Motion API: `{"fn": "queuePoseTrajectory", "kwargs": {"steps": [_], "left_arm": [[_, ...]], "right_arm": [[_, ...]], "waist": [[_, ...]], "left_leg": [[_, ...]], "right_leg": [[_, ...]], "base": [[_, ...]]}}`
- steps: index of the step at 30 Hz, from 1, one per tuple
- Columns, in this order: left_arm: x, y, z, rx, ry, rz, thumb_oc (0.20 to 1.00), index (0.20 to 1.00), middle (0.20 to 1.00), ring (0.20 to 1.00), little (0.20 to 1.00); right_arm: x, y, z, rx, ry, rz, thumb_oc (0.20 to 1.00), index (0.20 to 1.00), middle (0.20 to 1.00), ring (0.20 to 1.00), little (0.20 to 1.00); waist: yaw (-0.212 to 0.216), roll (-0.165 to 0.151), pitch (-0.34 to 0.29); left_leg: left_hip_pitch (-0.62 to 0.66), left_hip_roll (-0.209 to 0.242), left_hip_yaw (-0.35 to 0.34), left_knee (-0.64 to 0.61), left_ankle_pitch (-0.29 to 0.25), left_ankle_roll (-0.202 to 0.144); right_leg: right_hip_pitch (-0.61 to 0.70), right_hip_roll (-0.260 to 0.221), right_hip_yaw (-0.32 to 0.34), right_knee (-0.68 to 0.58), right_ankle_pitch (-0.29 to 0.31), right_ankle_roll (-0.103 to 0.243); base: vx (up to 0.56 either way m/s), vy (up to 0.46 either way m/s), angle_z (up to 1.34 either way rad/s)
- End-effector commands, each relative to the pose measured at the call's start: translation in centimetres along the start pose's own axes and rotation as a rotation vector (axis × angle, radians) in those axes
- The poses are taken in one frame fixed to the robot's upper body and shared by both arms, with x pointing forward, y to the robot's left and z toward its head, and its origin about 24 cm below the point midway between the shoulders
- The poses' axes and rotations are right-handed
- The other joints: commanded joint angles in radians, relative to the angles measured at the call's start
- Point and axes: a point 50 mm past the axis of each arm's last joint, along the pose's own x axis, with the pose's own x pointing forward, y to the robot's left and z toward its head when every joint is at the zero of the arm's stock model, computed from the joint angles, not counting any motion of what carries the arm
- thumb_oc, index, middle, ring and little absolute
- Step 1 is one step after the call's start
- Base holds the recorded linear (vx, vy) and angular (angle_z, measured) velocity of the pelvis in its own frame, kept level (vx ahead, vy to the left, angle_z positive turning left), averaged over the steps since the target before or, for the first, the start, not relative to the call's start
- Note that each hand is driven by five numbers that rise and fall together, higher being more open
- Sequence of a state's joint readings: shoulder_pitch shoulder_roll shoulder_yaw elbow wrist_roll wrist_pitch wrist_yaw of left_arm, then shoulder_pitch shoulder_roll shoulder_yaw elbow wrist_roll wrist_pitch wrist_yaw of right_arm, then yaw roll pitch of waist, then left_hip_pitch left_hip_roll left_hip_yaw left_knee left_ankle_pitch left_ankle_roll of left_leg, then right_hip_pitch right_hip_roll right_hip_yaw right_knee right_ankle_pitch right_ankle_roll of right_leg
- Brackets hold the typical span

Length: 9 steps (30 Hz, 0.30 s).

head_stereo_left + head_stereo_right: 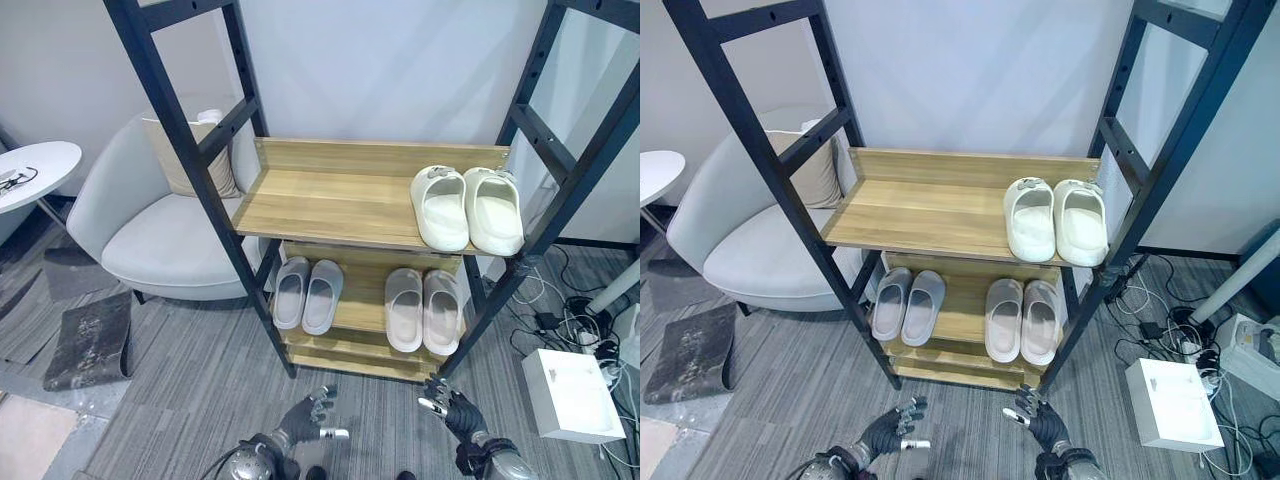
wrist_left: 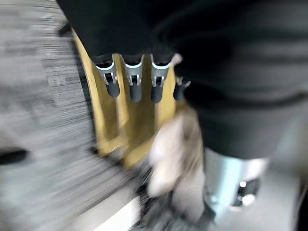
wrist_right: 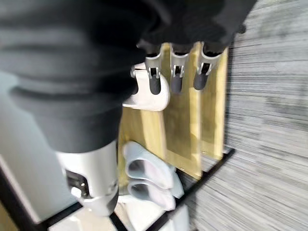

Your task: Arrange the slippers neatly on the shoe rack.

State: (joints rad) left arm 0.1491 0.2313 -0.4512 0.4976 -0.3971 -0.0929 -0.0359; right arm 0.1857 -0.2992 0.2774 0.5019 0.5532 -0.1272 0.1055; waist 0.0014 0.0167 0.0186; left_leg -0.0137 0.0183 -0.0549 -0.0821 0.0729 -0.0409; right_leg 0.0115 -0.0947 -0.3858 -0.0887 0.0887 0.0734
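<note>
A shoe rack [image 1: 330,205] with a black frame and wooden shelves stands before me. On its upper shelf, at the right, sits a cream pair of slippers [image 1: 466,207] side by side. The lower shelf holds a grey pair [image 1: 307,293] at the left and a pale beige pair [image 1: 422,309] at the right, toes facing the wall. My left hand [image 1: 305,420] hangs low over the carpet in front of the rack, open and empty. My right hand [image 1: 450,408] hovers beside it, also open and holding nothing. The right wrist view shows straight fingers [image 3: 175,72] over the shelves and a slipper pair [image 3: 147,175].
A light grey armchair [image 1: 160,235] with a beige cushion stands left of the rack, and a round white table [image 1: 35,170] sits further left. A dark mat [image 1: 90,340] lies on the carpet. A white box [image 1: 570,395] and loose cables lie at the right.
</note>
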Motion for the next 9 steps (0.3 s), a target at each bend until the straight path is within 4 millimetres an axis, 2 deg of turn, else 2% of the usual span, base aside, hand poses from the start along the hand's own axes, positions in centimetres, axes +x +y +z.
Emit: {"fn": "queuePoseTrajectory", "kwargs": {"steps": [1,3,5,9], "left_arm": [[0.9,2.3,3.9,-0.077,-0.15,0.096,1.0,1.0,1.0,1.0,1.0],[0.9,2.6,3.8,-0.1,-0.145,0.118,1.0,1.0,1.0,1.0,1.0],[0.7,3.6,3.7,-0.13,-0.151,0.179,1.0,1.0,1.0,1.0,1.0],[0.6,4.2,3.8,-0.138,-0.163,0.224,1.0,1.0,1.0,1.0,1.0]], "right_arm": [[1.3,1.5,3.3,0.001,-0.149,0.038,1.0,1.0,1.0,1.0,1.0],[1.3,1.7,3.4,-0.014,-0.15,0.042,1.0,1.0,1.0,1.0,1.0],[1.6,1.2,3.8,-0.141,-0.145,0.012,1.0,1.0,1.0,1.0,1.0],[1.5,0.4,4.1,-0.178,-0.153,-0.043,1.0,1.0,1.0,1.0,1.0]], "waist": [[-0.003,-0.035,0.014],[-0.005,-0.035,0.014],[-0.015,-0.03,0.015],[-0.02,-0.028,0.015]], "left_leg": [[0.018,-0.029,-0.019,-0.002,-0.049,-0.006],[0.02,-0.029,-0.017,-0.002,-0.05,-0.005],[0.031,-0.028,-0.004,0.0,-0.056,-0.004],[0.04,-0.027,0.002,-0.001,-0.058,-0.003]], "right_leg": [[0.051,0.0,0.002,0.001,-0.101,0.048],[0.052,0.0,0.004,0.001,-0.101,0.048],[0.063,-0.001,0.012,0.001,-0.109,0.045],[0.072,-0.001,0.014,0.001,-0.114,0.044]], "base": [[0.0,0.0,0.0],[0.01,-0.003,-0.04],[0.01,-0.002,-0.02],[0.01,-0.001,-0.05]]}}
